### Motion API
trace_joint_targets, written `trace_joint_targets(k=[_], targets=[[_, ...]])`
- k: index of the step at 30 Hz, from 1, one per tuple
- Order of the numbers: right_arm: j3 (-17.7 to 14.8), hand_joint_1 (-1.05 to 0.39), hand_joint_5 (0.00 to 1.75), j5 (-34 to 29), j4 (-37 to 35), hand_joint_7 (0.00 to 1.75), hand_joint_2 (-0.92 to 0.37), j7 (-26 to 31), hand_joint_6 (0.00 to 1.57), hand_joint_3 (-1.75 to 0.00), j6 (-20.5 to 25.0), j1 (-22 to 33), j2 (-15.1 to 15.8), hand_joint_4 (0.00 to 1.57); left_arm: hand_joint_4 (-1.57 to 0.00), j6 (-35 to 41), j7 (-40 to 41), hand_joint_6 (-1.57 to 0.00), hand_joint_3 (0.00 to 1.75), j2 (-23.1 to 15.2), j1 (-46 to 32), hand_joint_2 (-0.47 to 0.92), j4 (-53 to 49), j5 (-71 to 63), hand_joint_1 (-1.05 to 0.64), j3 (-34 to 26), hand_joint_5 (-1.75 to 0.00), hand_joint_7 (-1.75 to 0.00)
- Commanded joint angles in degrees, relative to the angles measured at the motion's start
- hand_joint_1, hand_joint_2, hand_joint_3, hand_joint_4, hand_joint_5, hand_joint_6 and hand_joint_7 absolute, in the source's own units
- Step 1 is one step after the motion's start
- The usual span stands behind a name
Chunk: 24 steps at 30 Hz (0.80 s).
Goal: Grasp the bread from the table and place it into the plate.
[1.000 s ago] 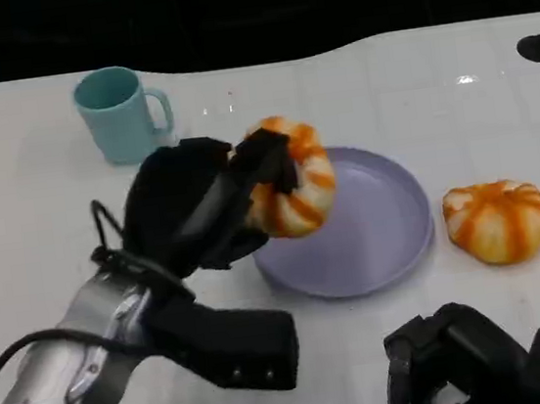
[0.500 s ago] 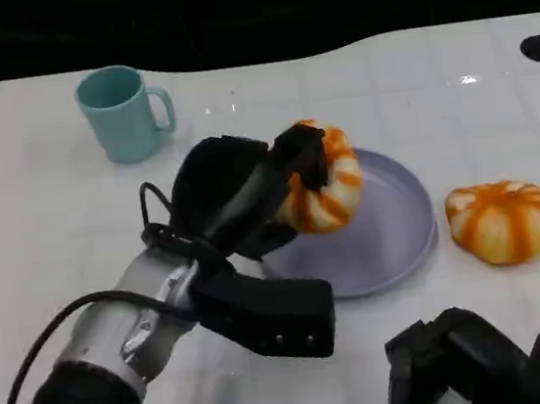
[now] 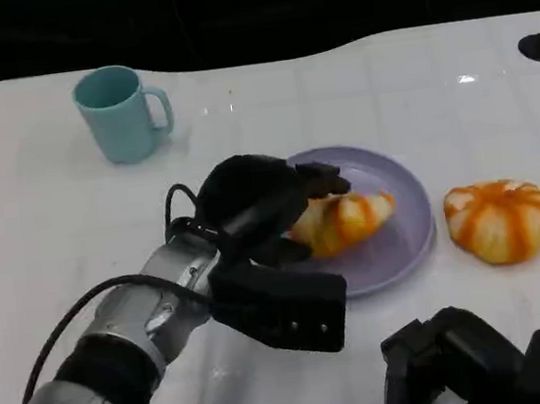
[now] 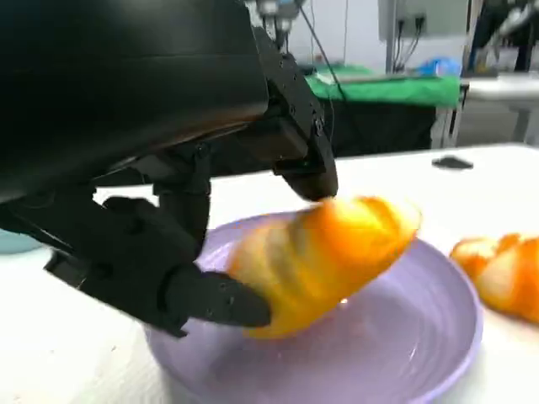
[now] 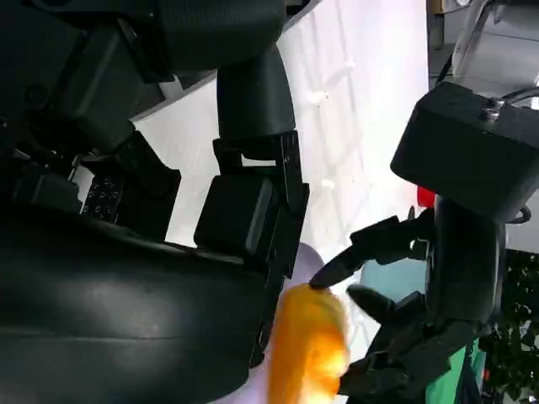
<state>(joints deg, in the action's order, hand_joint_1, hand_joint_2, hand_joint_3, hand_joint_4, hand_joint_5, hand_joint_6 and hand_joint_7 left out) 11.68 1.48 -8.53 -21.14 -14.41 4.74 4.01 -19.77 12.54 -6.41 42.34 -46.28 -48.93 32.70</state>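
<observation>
White tabletop (image 3: 47,229) fills my head view under a black background, with two dark round marks at the upper left and upper right edges. I can read no writing or label on anything.

My left hand (image 3: 255,204) sits at the middle of the frame, reaching in from the lower left on its silver forearm (image 3: 120,348). Its fingers (image 4: 198,295) are opening around the bread (image 3: 343,221), one from below and one from above as the left wrist view shows it. That bread is an orange bun with pale cream stripes, longish from this angle, blurred in the wrist view. It lies low inside the lavender plate (image 3: 407,234), at the plate's left half; I cannot tell whether it touches the plate floor.

A second bun (image 3: 500,220), round with the same orange and cream stripes, rests on the table just right of the plate, apart from it. A teal mug (image 3: 121,112) stands upright at the upper left, handle to the right.

My right hand (image 3: 478,369) is at the lower right edge, fingers curled in, holding nothing.
</observation>
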Motion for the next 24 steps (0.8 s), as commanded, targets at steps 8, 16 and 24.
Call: trace_joint_targets(k=[8, 16, 24], targets=[[-0.04, -1.05, 1.34, -0.08, -0.17, 1.05, -0.09, 0.3, 1.57, -1.36, -0.19, -0.36, 0.13, 1.51, -0.43, 4.74, -9.37, -0.38, 0.22, -3.66, 0.52, 0.92, 8.26, 0.37, -0.61, 0.14, -0.42, -0.03], [-0.2, -1.05, 1.34, -0.24, 0.4, 1.06, -0.09, 0.5, 1.57, -1.38, 0.27, -0.18, 0.37, 1.53, -0.66, -0.71, -7.24, -0.56, 0.23, -6.83, -5.44, 0.92, 16.21, 6.1, -0.52, -3.7, -0.69, -0.06], [-0.57, -1.05, 1.33, -0.89, -0.54, 1.08, -0.1, 0.67, 1.57, -1.4, -0.96, -0.69, 0.69, 1.53, -0.78, -11.61, -9.87, -0.92, 0.18, -6.01, -13.58, 0.92, 18.34, 23.15, -0.47, -11.22, -1.05, -0.19]])
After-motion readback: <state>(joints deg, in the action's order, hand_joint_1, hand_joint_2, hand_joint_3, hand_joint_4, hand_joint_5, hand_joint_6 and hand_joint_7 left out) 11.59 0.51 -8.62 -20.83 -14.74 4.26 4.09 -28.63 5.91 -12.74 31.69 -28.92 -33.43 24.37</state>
